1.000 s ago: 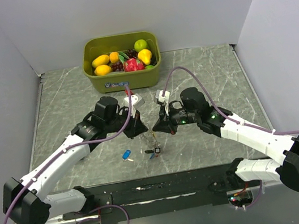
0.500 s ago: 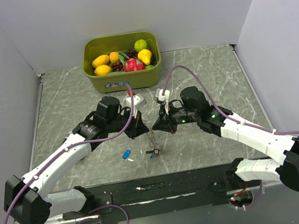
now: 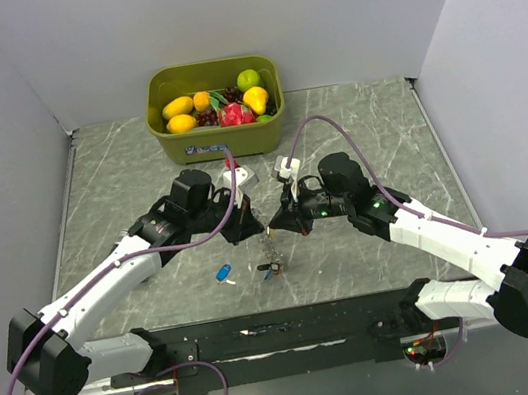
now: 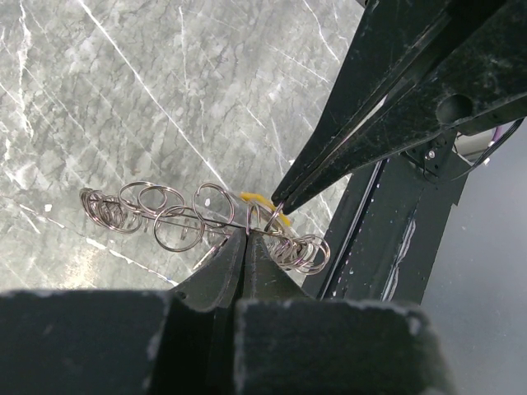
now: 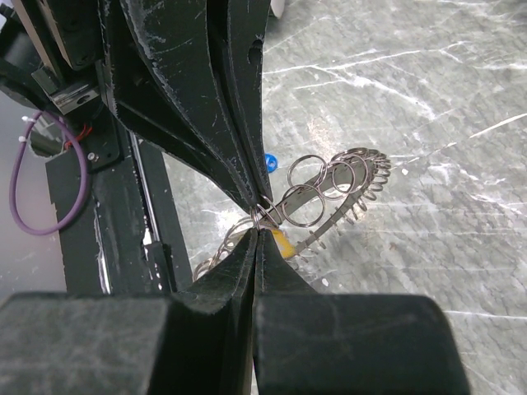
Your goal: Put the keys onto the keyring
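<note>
The keyring point(image 3: 271, 249), a floppy chain of thin silvery rings with a small dark tag point(image 3: 273, 269), hangs over the table between the two fingertips. My left gripper point(image 3: 254, 230) is shut on it; in the left wrist view the rings point(image 4: 169, 216) spread left of my shut tips point(image 4: 247, 231). My right gripper point(image 3: 272, 227) is shut, tip to tip with the left, with a yellow key point(image 5: 282, 243) at its tips point(image 5: 258, 230); that key also shows in the left wrist view point(image 4: 257, 198). A blue key point(image 3: 223, 273) lies on the table to the left, also seen in the right wrist view point(image 5: 269, 160).
A green bin point(image 3: 220, 146) full of toy fruit stands at the back of the table, behind both grippers. The black base rail point(image 3: 286, 331) runs along the near edge, just in front of the hanging keyring.
Both grippers have edged slightly closer together, and the hanging keyring has swung a little. Both stay shut, and the blue key has not moved.
</note>
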Robot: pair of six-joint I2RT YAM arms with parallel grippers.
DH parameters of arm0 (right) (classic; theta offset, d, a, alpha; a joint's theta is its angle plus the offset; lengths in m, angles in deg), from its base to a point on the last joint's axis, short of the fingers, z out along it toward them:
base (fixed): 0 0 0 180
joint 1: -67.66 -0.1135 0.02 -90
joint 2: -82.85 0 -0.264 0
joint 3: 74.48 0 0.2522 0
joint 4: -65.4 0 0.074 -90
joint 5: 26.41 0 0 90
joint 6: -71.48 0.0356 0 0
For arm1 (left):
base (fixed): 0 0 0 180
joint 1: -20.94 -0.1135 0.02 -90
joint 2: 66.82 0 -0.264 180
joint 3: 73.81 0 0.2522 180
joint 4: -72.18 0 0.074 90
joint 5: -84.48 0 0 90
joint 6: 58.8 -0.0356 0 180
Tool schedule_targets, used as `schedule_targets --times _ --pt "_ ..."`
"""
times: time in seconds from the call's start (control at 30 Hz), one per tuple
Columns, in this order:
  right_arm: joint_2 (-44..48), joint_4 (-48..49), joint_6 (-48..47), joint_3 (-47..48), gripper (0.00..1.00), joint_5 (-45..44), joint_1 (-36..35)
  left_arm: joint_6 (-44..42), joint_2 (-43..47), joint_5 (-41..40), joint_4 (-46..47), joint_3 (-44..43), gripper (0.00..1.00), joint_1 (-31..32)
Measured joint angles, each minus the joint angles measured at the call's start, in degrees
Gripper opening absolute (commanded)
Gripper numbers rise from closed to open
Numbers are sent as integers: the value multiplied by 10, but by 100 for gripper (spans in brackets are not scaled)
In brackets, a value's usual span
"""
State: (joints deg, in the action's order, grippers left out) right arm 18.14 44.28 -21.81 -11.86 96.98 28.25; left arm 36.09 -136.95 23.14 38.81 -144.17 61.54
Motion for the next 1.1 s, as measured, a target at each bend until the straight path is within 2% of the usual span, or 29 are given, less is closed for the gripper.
schedule_targets --times 1.1 --pt "-20 5 8 2 0 1 1 -13 0 1 -5 0 1 6"
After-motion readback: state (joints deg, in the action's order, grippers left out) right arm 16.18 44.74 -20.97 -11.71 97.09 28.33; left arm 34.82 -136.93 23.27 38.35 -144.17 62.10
